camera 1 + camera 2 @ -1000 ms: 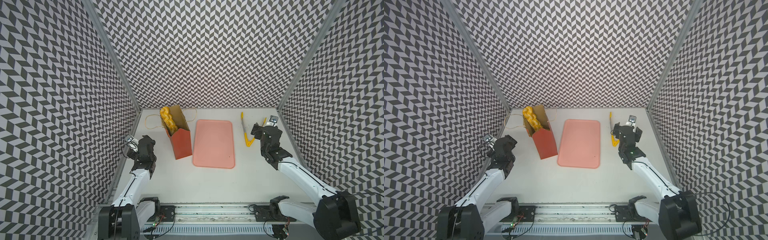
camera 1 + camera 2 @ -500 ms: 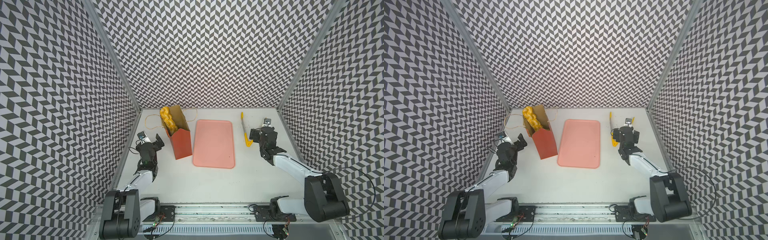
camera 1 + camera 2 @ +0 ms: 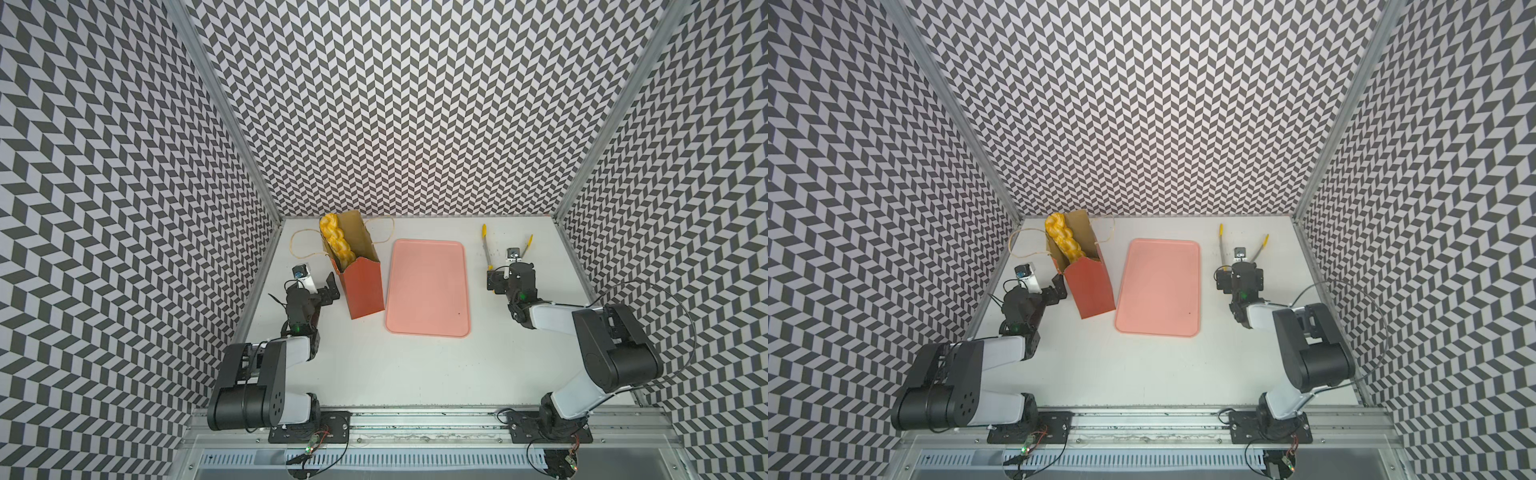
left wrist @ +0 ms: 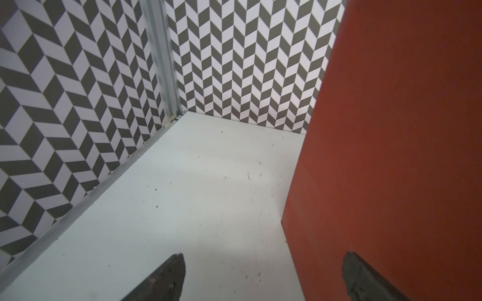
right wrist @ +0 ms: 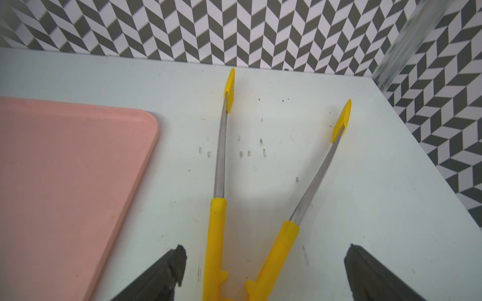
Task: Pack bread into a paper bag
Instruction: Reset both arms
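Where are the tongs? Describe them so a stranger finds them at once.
Start at the pink tray mid-table. On its side away from the red paper bag lie the tongs. Only they are thin metal, a splayed V with yellow tips and handles.

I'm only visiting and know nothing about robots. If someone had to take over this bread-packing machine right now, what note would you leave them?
The left gripper is open and empty, beside the paper bag.
The right gripper is open and empty, straddling the handles of the tongs lying on the table.
The bag stands to the robot's left of the pink tray.
Done: the braided loaf pokes out of the bag, and no bread shows on the tray or table.
Left: probably nothing, but the bag's depths are hidden, so check for other pieces.
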Tool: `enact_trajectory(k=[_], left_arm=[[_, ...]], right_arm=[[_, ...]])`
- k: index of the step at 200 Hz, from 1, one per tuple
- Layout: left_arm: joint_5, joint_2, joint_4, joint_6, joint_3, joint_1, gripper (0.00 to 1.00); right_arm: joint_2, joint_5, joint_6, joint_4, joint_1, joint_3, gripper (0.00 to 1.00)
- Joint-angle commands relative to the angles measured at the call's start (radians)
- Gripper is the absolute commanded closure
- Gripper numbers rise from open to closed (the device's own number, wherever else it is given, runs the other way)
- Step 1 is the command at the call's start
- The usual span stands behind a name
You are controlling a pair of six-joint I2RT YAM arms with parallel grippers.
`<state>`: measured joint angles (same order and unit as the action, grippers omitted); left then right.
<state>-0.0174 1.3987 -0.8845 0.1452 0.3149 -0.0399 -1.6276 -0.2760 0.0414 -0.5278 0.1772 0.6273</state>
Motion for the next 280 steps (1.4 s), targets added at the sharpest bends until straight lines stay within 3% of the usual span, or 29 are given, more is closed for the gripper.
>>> enact_trajectory(k=[1,29,44,52,65,95,123,138,161,185,229,243,280], left_arm=[[0.014,-0.012,-0.086,-0.027,-0.017,-0.008,0.02],[-0.010,-0.012,-0.153,-0.028,-0.044,-0.026,0.02],[-0.010,0.021,-0.276,-0.027,-0.088,-0.042,0.02],[0.029,0.056,-0.364,-0.032,-0.106,-0.053,0.02],[0.104,0.038,-0.304,-0.055,-0.091,-0.056,0.02],[0.213,0.090,-0.408,-0.090,-0.114,-0.065,0.02],[0.177,0.168,-0.458,-0.118,-0.096,-0.033,0.02],[0.161,0.138,-0.375,-0.118,-0.080,-0.027,0.02],[0.125,0.146,-0.352,-0.123,-0.064,-0.010,0.02],[0.119,0.149,-0.354,-0.125,-0.062,-0.006,0.02],[0.093,0.151,-0.350,-0.134,-0.057,0.008,0.02],[0.085,0.149,-0.349,-0.136,-0.057,0.011,0.02],[0.069,0.147,-0.346,-0.140,-0.057,0.020,0.02]], right_arm=[[-0.008,0.018,0.044,-0.176,-0.007,-0.016,0.01],[0.009,0.041,0.059,-0.244,-0.011,-0.056,0.01],[0.034,0.052,0.052,-0.282,-0.019,-0.090,0.01],[0.044,0.052,0.042,-0.302,-0.026,-0.106,0.01],[0.061,0.063,0.033,-0.333,-0.037,-0.132,0.01],[0.096,0.066,0.022,-0.427,-0.046,-0.201,0.01],[0.110,0.121,-0.003,-0.510,-0.083,-0.258,0.01],[0.116,0.163,-0.023,-0.565,-0.108,-0.298,0.01],[0.050,0.198,-0.019,-0.854,-0.119,-0.397,0.01],[0.095,0.211,-0.009,-0.652,-0.118,-0.340,0.01],[0.072,0.168,-0.028,-0.865,-0.119,-0.442,0.01],[0.059,0.113,-0.068,-0.857,-0.129,-0.425,0.01],[0.080,0.115,-0.066,-0.789,-0.129,-0.414,0.01]])
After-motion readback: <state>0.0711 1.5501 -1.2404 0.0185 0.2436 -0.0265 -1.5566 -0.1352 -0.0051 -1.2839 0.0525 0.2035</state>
